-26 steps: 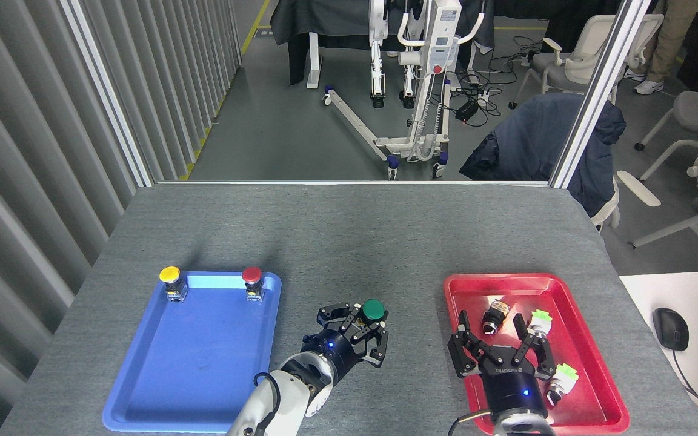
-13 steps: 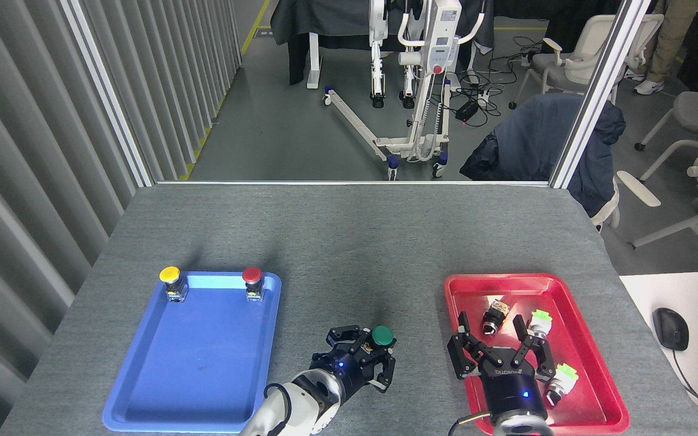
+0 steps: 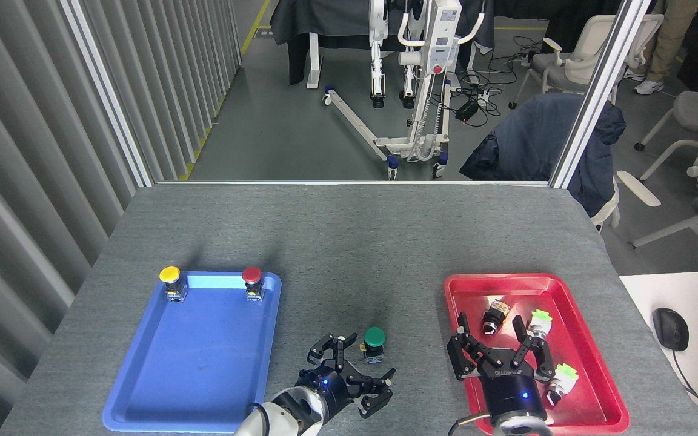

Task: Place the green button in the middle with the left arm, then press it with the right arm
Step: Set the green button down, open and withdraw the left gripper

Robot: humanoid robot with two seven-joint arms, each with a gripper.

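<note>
Green button [image 3: 374, 343] stands on grey felt, left hand [image 3: 352, 378] spread beside it.

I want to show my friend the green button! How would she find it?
Look at the grey table with a blue tray on one side and a red tray on the other. The green button stands upright on the bare grey stretch between them, near the front. It is the only dark-green cap; the yellow button and red button sit on the blue tray.

Bright, even indoor light; sharp picture.
Soft shadows fall behind the buttons on the grey table [image 3: 349, 236]. Pale glare streaks the blue tray [image 3: 143, 387] and red tray [image 3: 603, 387]. Straight edges bow slightly near the frame's sides.
</note>
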